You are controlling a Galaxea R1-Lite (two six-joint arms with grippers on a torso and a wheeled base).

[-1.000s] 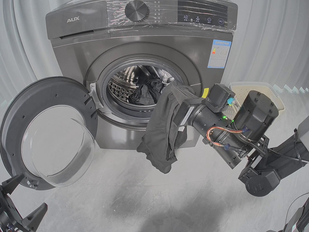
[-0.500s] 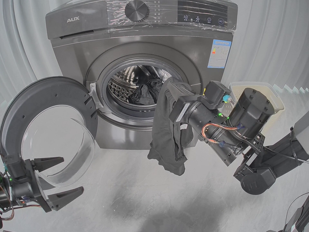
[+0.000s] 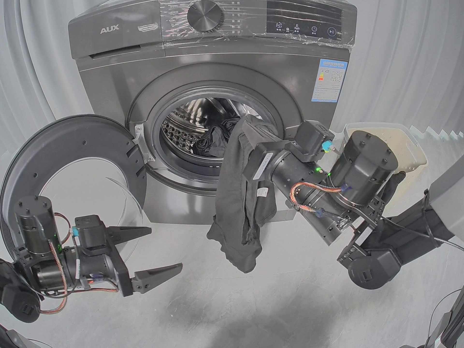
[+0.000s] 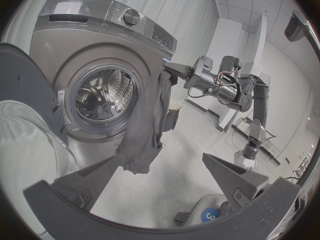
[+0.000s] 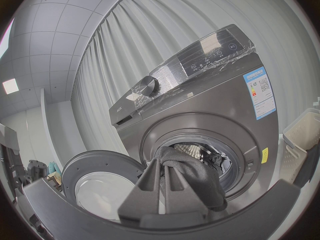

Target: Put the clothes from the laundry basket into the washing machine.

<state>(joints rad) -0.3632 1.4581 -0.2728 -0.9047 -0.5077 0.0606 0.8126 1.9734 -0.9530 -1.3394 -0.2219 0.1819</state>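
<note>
1. The step in hand looks like loading. The right gripper (image 3: 247, 127) holds a dark grey garment (image 3: 237, 194) just in front of the washing machine (image 3: 116, 78), at the right side of its round opening (image 3: 193, 122).
2. Its jaws are pressed together on the garment's top edge.
3. The garment is limp and hangs in long folds past the machine's lower front. Nearly all of it is outside the drum, and a small white label shows.
4. Next, I judge, the gripper must push deeper into the opening and carry the tail over the lip, or it will drape outside.
5. The left gripper (image 3: 164, 247) sits low before the machine, by the open door (image 3: 63, 141) — jaws spread, holding nothing.
6. Dark clothes (image 3: 217, 141) lie inside the drum. The laundry basket (image 3: 415, 146) stands to the machine's right.
</note>
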